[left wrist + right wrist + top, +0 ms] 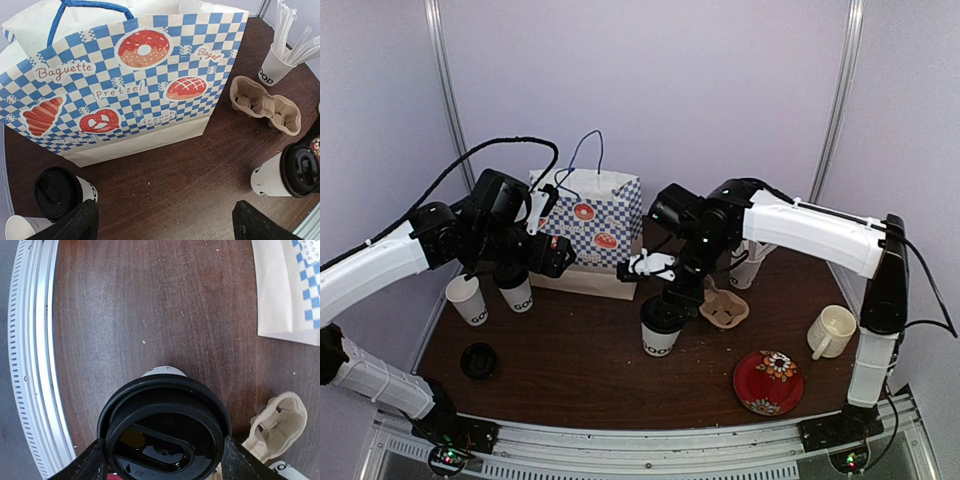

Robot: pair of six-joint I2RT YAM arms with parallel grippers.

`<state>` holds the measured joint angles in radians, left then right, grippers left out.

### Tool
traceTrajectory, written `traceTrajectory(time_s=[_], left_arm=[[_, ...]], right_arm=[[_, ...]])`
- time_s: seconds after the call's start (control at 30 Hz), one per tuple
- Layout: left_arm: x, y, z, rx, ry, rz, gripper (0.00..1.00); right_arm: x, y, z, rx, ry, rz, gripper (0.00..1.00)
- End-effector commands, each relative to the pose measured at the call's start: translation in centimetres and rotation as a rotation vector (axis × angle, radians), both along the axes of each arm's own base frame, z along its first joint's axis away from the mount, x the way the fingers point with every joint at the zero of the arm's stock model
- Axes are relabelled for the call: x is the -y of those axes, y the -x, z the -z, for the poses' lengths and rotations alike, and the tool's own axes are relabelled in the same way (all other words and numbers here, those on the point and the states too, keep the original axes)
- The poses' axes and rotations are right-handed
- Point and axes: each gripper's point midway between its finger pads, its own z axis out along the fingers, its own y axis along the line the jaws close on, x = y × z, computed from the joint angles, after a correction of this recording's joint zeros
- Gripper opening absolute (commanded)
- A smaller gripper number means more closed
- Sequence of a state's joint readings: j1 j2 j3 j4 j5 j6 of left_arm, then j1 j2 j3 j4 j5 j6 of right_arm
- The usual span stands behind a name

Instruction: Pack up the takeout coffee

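Fingers (92,462) of the right gripper (667,295) straddle the black lid of the upright lidded coffee cup (165,440) directly beneath, close against its rim; whether they press it cannot be told. The cup's axis is vertical. A cardboard cup carrier (724,307) sits just beside it and the bakery bag (592,225) stands behind. The left gripper (165,207) hangs wide open and empty, near another lidded cup (57,192).

You've a blue-checked paper bag (125,90), beige pulp cup carrier (265,105) beside it, red floral plate (768,382), cream handled mug (832,330).
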<state>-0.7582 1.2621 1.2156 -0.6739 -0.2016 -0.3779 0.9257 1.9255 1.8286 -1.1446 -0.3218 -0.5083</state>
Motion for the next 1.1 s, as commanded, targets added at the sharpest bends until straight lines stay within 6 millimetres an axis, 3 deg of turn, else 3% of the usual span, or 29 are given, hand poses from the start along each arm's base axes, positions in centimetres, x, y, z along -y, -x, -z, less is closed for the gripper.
traceTrajectory(time_s=[0.0,0.27,0.73,0.97,1.07], left_arm=[[0.1,-0.8,-1.4,0.046,0.037,-0.01,0.97],[0.4,-1.5,-1.6,0.05,0.028,-0.007,0.98],[0.7,-2.1,-2.2,0.063,0.026,-0.001,0.98],[0.6,-2.0,-2.3,0.064,0.03,0.002,0.97],[0.6,-2.0,-2.2,0.063,0.028,0.002,0.97]], right_arm=[[4.2,0.0,-2.3,0.025,0.006,0.076,0.77],[11.0,-0.7,-2.9,0.036,0.033,0.214,0.77],[25.0,-2.0,-2.8,0.045,0.128,0.497,0.78],[30.2,-4.7,-1.8,0.018,0.107,0.654,0.78],[31.1,-6.0,-1.4,-0.013,0.062,0.705,0.78]])
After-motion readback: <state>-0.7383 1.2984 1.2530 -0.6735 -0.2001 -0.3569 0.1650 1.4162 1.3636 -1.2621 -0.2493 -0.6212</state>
